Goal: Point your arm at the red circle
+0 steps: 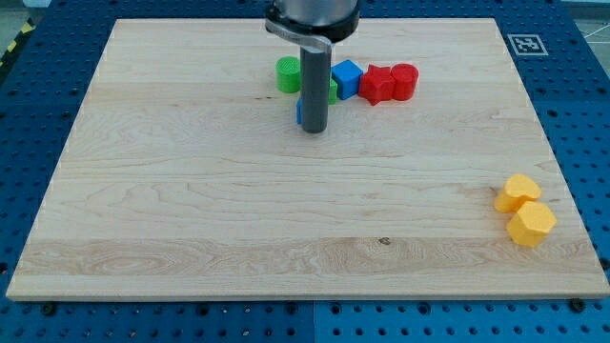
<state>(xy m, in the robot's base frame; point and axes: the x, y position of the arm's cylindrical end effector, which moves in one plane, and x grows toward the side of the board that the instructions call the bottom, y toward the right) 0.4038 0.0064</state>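
The red circle point(405, 81) is a short red cylinder near the view's top, right of centre, on the wooden board point(191, 191). A red star-like block point(376, 85) touches its left side, and a blue cube point(347, 78) sits left of that. My tip point(314, 130) is the lower end of the dark rod, standing left of and below the blue cube, about a hundred pixels left of the red circle. A blue block point(299, 112) peeks out behind the rod's left edge. A green block point(288, 74) sits left of the rod; another green bit point(333, 90) shows at its right.
Two yellow blocks sit near the board's right edge, one point(517, 192) above the other point(531, 225). A black-and-white marker tag point(525, 43) is at the board's top right corner. Blue perforated table surrounds the board.
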